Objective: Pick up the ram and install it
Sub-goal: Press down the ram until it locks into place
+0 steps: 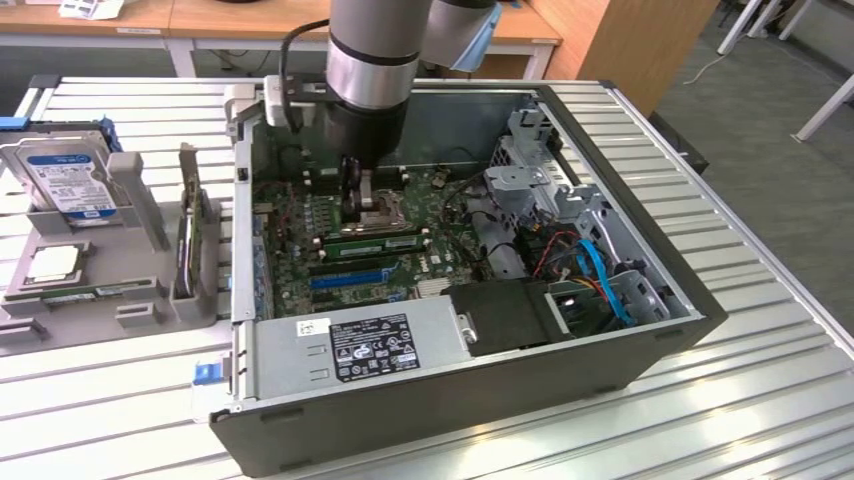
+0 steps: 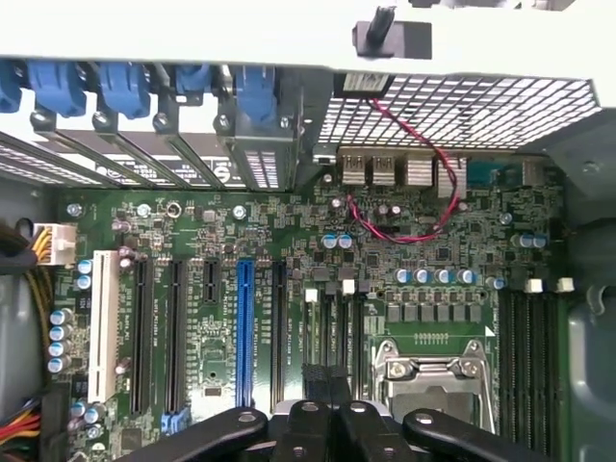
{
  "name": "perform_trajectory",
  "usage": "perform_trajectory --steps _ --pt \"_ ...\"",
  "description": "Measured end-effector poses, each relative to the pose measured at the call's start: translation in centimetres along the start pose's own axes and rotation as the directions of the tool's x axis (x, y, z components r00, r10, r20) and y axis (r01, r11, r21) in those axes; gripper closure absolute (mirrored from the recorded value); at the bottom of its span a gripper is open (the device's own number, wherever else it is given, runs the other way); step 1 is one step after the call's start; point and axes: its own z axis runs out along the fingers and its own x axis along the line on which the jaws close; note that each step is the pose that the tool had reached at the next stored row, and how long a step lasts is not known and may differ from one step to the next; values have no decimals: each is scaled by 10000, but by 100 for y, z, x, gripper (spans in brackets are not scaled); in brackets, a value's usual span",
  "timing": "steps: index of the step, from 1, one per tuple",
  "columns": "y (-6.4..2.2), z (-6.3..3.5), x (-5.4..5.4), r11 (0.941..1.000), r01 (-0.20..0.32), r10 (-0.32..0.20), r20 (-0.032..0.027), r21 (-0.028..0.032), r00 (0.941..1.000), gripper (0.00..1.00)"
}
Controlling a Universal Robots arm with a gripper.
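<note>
Exterior view: the gripper [image 1: 355,205] hangs low inside the open computer case [image 1: 667,330], near the frame's centre, just over the silver processor socket [image 1: 383,208]. Its jaws are drawn fully together, and whether they pinch anything I cannot tell. The ram [image 1: 378,240] – a green stick with a pale label – lies across the motherboard [image 1: 287,225] just below the fingertips in the picture; I cannot tell whether it is touching them or only close. A similar thin board [image 1: 191,235] stands upright in the grey rack [image 1: 134,190] outside the case, toward the exterior view's left. The main risk, as I judge it, is a crooked push: if the stick is not square in its slot, pressing down could bend it or strain the slot's clips. The fingers could also catch the socket's metal frame, which sits right beside them. In the wrist view the gripper [image 2: 332,423] shows closed among narrow black slots [image 2: 332,318], with a looping red wire [image 2: 404,183] and rows of small round capacitors [image 2: 433,276] near enough to snag on a sideways slip. The long blue slot [image 2: 243,332] lies further off. Around the work in the exterior view, the power supply [image 1: 360,345] fills the lower middle and blue cables [image 1: 607,280] crowd the lower right, while a hard drive [image 1: 67,175] and a square chip [image 1: 54,262] rest outside at the left – none of them blocks the arm.
</note>
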Motion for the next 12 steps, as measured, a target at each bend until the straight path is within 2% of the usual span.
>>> perform_trajectory --steps 12 --pt "15 -221 -11 10000 0 0 0 1 10000 90"
